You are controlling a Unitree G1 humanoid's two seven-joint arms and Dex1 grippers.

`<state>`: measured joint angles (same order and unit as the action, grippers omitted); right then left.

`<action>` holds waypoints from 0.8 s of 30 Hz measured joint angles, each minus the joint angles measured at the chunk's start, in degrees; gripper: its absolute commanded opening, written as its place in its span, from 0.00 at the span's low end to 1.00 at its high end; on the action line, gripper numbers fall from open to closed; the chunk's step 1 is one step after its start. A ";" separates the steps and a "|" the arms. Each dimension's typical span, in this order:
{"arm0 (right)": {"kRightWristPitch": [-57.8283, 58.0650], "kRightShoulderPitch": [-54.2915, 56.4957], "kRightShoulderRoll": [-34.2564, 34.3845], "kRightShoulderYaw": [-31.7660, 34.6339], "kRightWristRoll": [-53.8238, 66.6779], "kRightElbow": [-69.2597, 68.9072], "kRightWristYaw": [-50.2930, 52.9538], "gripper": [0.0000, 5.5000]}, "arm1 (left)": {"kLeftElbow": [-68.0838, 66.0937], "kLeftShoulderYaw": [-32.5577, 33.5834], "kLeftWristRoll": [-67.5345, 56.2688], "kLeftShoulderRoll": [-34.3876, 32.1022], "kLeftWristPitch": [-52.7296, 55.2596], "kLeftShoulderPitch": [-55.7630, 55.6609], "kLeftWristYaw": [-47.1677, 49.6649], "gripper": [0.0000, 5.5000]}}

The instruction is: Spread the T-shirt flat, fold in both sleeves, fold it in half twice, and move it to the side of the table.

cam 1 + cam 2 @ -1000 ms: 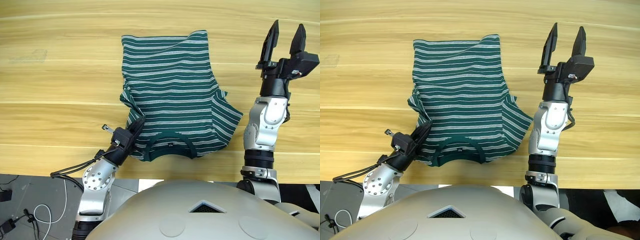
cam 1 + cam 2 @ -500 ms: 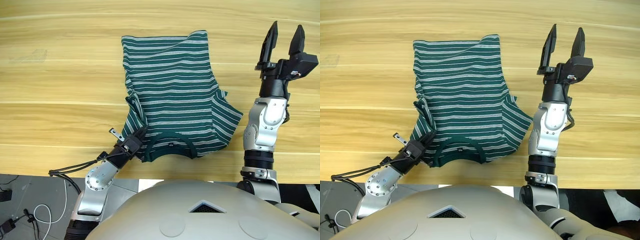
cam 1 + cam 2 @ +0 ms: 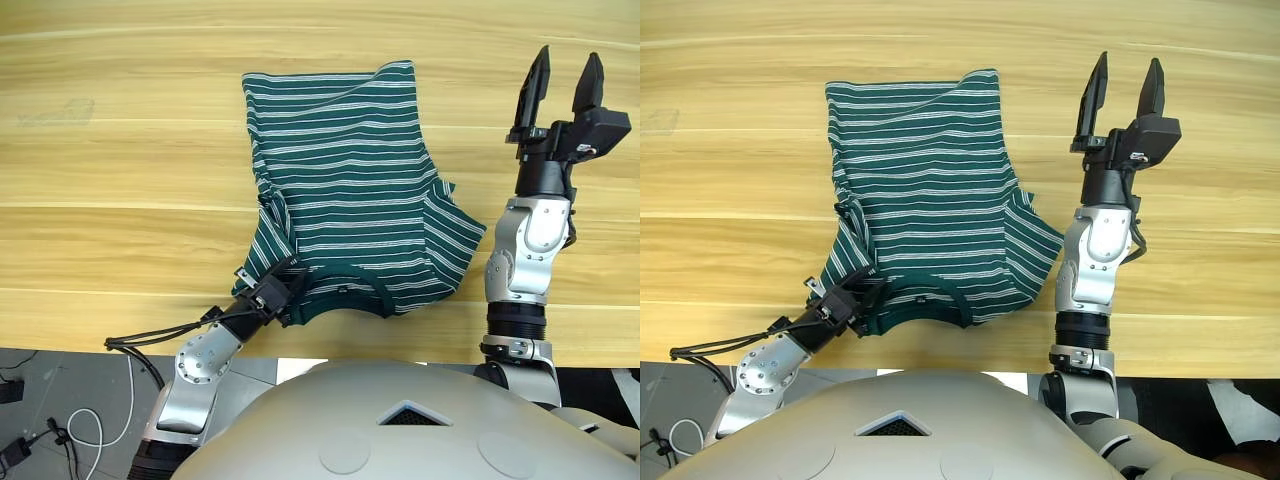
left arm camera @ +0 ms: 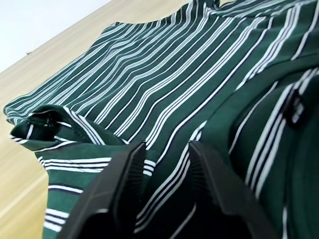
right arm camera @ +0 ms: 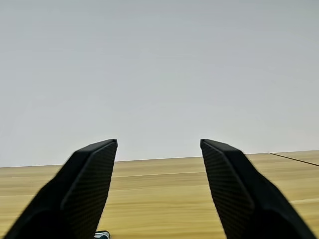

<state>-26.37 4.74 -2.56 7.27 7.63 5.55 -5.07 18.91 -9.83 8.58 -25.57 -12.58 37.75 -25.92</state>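
A dark green T-shirt with white stripes lies in the middle of the wooden table, collar towards me. Its left side is bunched into a ridge, while the right sleeve lies spread out. At the shirt's near left corner, beside the collar, my left gripper is opening, letting go of the fabric; striped cloth runs between its fingers in the left wrist view. To the right of the shirt my right gripper is raised above the table and open, holding nothing.
Bare wood lies on both sides of the shirt and beyond it. The table's near edge runs just behind my left gripper. Cables lie on the floor below at the left.
My left gripper moved towards the near edge and rightwards to the collar, dragging the shirt's left sleeve towards that edge. The right gripper stayed almost still.
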 measured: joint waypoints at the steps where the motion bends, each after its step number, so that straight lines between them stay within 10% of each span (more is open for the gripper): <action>1: 0.00 0.00 0.00 -0.02 0.00 0.03 0.00 0.56 | 0.12 -0.16 0.08 -0.20 -0.02 0.10 -0.04 0.40; 5: -0.05 0.02 -0.02 -0.10 -0.03 0.34 0.00 0.56 | 2.96 -1.04 -2.49 -1.29 0.78 0.78 -2.85 0.54; 12: 3.45 -0.14 -3.53 0.14 1.54 1.36 -3.73 0.56 | 17.70 10.13 -43.69 -3.33 11.47 -4.99 -9.04 0.70; 24: 60.80 -22.98 -35.58 17.16 47.54 -9.86 -39.80 0.56 | 23.03 29.16 -53.09 4.54 15.73 -6.71 16.21 0.70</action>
<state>34.43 -18.24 -38.14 24.43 55.17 -4.31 -44.87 41.93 19.33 -44.51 -21.03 3.15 31.04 -9.71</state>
